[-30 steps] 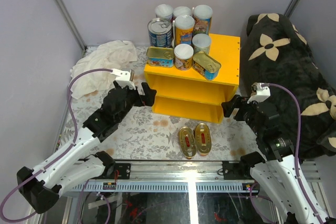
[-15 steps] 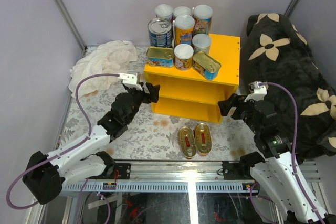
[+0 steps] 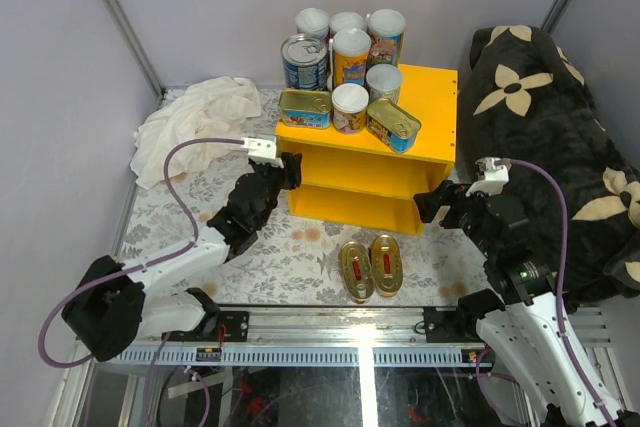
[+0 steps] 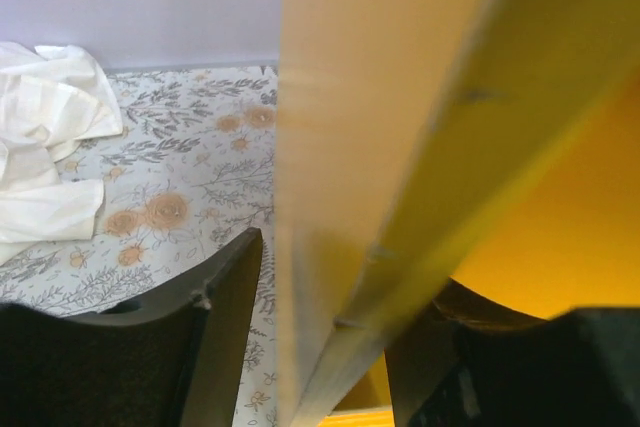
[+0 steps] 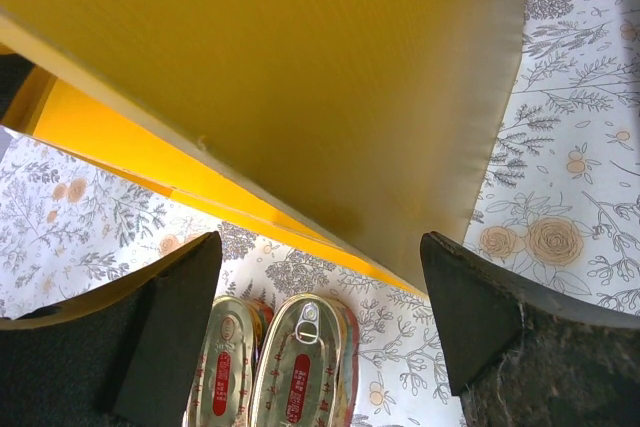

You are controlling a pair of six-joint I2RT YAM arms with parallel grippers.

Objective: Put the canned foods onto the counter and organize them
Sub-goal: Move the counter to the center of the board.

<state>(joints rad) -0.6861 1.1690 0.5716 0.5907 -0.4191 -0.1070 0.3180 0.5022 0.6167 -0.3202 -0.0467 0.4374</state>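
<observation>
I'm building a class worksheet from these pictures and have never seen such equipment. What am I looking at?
These are two robot arms, bolted at the table's near edge. The wide picture looks down from above and behind them. The other two come from a camera on each wrist, with the fingers showing. A yellow shelf unit stands on the floral surface, with tins crowding its top. Two gold oval tins lie in front. A white cloth and a dark flowered blanket lie at the sides. The left gripper and right gripper are open at the unit's side panels, holding nothing.
</observation>
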